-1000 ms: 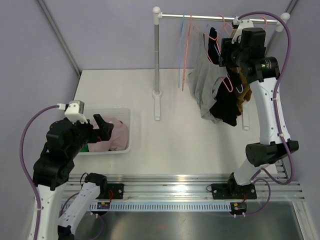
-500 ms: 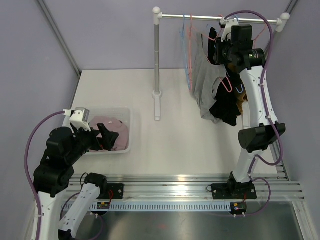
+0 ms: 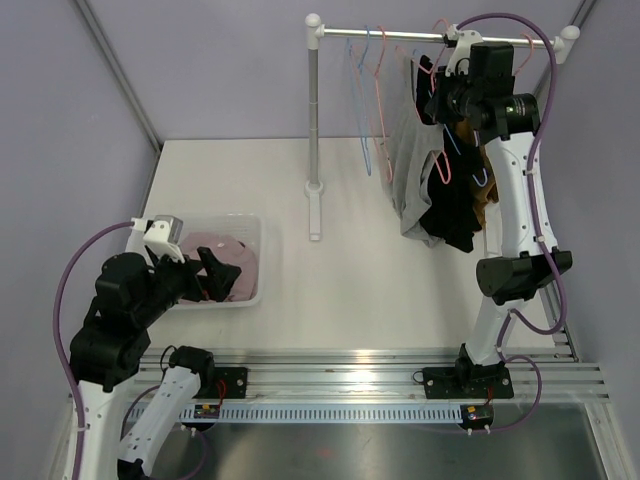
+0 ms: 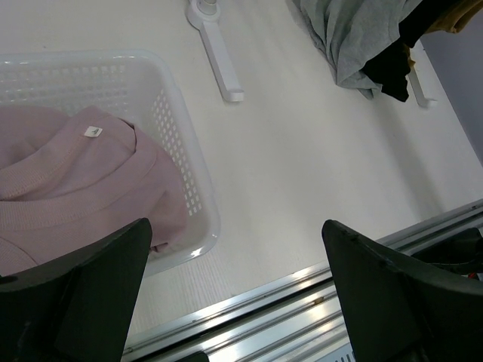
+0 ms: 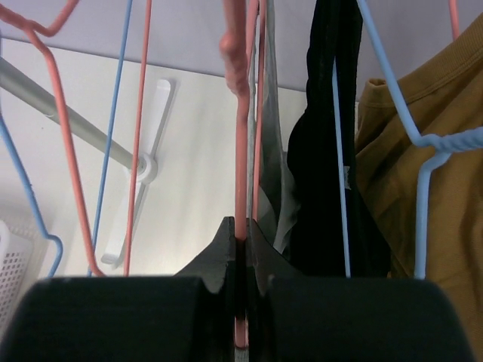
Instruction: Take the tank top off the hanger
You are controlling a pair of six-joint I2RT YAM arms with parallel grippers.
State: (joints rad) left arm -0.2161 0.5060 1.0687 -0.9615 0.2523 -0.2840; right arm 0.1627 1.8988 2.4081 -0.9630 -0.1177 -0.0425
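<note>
A grey tank top hangs from a pink wire hanger on the clothes rail at the back right. My right gripper is up by the rail, and its jaws are shut on that hanger's wire. In the right wrist view the grey tank top shows as a thin strip just behind the wire. My left gripper stands wide open with nothing in it, over the near edge of the table beside the basket.
A black garment and a mustard one hang right of the tank top. Bare blue and pink hangers hang to its left. The rail's post stands mid-table. A white basket holds a pink garment.
My right gripper has moved a little along the rail and closed on the pink hanger wire. The hangers have swung a little left. My left arm has drawn back slightly from the basket, still open.
</note>
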